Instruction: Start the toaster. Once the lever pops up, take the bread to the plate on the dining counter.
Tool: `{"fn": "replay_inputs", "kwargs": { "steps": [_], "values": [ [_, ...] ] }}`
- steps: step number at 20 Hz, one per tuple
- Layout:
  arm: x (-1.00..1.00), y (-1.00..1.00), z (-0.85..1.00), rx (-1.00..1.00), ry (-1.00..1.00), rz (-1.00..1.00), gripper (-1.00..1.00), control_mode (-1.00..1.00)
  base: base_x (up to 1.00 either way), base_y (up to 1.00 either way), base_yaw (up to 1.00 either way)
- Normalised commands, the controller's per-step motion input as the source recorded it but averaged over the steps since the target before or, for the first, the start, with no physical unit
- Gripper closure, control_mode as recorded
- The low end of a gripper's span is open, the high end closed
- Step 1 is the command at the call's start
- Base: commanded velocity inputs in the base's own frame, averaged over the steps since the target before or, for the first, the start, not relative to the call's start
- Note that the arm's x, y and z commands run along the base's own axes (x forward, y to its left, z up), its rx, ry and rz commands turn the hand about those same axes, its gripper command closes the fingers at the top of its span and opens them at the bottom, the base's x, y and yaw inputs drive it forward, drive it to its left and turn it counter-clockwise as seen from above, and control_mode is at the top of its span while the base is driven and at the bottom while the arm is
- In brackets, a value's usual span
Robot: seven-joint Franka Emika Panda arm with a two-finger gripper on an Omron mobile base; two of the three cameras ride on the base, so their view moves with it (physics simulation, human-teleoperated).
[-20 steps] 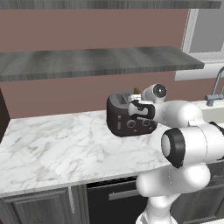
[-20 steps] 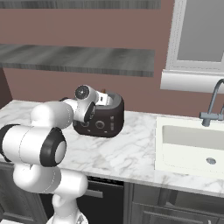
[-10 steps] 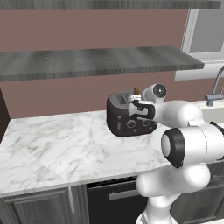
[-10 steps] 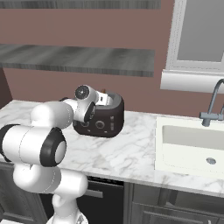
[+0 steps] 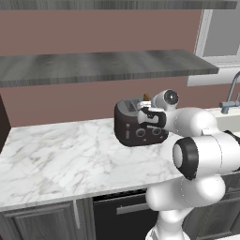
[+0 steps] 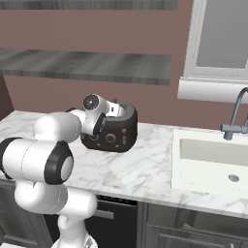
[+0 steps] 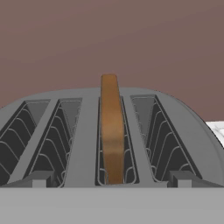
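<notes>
The bread (image 7: 112,131) stands raised in a middle slot of the toaster (image 5: 138,126) on the marble counter (image 5: 56,159), seemingly not yet toasted (lever hidden). The gripper (image 5: 146,112), spread wide and empty, hovers just above; starting the toaster, lifting and delivery remain.

Dark toaster (image 5: 136,126) on counter — brown bread (image 7: 112,127) upright in third slot.
</notes>
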Motion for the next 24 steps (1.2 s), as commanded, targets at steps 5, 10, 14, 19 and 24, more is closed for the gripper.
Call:
{"fn": "replay_inputs", "kwargs": {
  "steps": [5,10,14,19,24],
  "values": [
    [0.07,0.0,0.0,0.0,0.0,0.0,-1.0,-1.0,0.0,0.0,0.0],
    [0.13,0.0,0.0,0.0,0.0,0.0,-1.0,-1.0,0.0,0.0,0.0],
    [0.12,0.0,0.0,0.0,0.0,0.0,-1.0,-1.0,0.0,0.0,0.0],
    [0.07,0.0,0.0,0.0,0.0,0.0,-1.0,-1.0,0.0,0.0,0.0],
    [0.05,0.0,0.0,0.0,0.0,0.0,-1.0,-1.0,0.0,0.0,0.0]
  ]
}}
